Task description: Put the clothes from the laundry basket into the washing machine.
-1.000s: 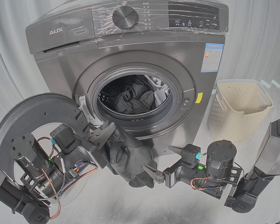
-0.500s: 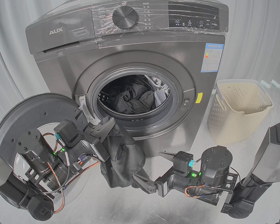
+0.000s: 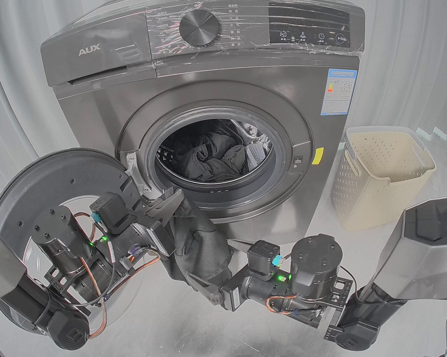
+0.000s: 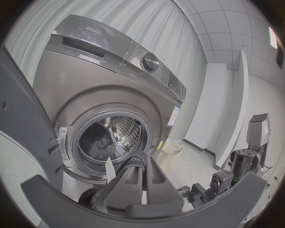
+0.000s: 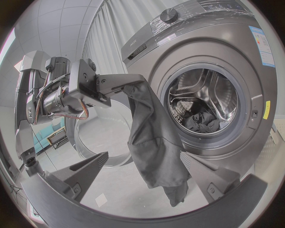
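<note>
One washing machine (image 3: 124,107) up front, with one round door (image 3: 53,186), one dial (image 3: 199,27) and two labels on its face, a blue sticker (image 3: 339,91) and a yellow sticker (image 3: 317,156). One cream laundry basket (image 3: 383,173) and two grippers, the left gripper (image 3: 173,197) and the right gripper (image 3: 210,260). For clothes, that's one dark garment (image 3: 200,240) out in the open plus one dark heap (image 3: 208,157) in the drum, and I can't tell how many pieces are in that heap.

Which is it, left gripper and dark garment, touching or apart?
Touching. The right wrist view shows the left gripper shut on the top of the dark garment, which hangs below it.
</note>
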